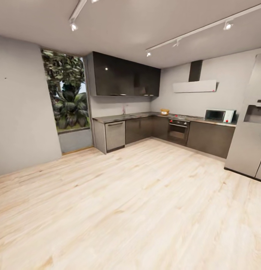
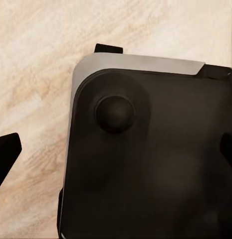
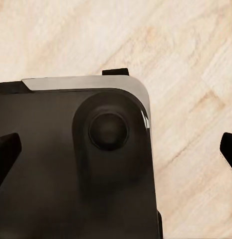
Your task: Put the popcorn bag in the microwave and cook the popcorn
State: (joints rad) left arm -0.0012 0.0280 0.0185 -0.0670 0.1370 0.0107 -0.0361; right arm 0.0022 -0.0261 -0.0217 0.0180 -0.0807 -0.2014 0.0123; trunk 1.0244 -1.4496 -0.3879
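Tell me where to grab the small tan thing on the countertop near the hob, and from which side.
From this far, the popcorn bag is a small tan shape on the countertop, left of the hob; its rim and label cannot be made out. Probably grip its body from the open floor side, since wall stands behind it. Both claws look open.

Pale matt wood floor (image 1: 145, 210), glossy dark cabinets (image 1: 123, 78), grey reflective steel-like countertop (image 1: 119, 117)

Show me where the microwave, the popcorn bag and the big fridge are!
microwave (image 1: 215, 115): head view, on its dark glass door.
popcorn bag (image 1: 164, 111): head view, on the small tan sack's middle, far off on the countertop.
fridge (image 1: 247, 142): head view, on its silver door.
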